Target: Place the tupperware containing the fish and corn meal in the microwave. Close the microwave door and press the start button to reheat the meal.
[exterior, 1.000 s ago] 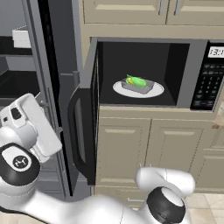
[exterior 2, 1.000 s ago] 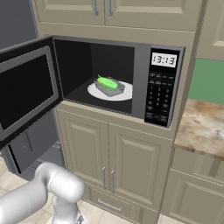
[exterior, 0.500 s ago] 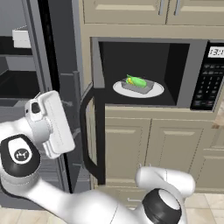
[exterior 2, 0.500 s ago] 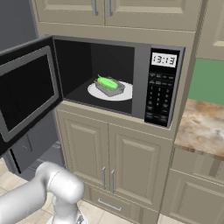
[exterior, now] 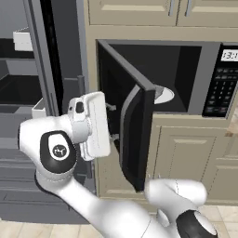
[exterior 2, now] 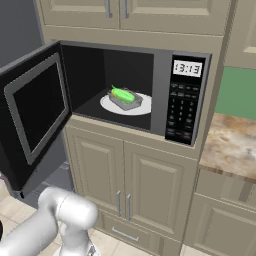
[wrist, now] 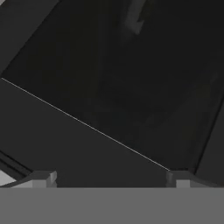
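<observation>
Green-yellow meal (exterior 2: 122, 94) sits in tupperware (exterior 2: 126, 99) on plate (exterior 2: 112, 106) inside microwave (exterior 2: 165, 90). We judge placing done, door-closing in hand. Gripper (wrist: 109, 177) wide open, holding nothing, facing dark door (exterior: 132, 135), half shut. Next: push door flush, then reach keypad (exterior 2: 182, 112).

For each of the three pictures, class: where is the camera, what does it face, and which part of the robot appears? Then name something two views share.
Left base view: behind the arm's left, facing the half-open microwave door; white arm at lower right.
Right base view: behind its right, facing the microwave holding the tupperware; arm lower left.
Hand view: on the hand, facing a dark panel; open gripper at bottom.
Shared: both base views show the door.
</observation>
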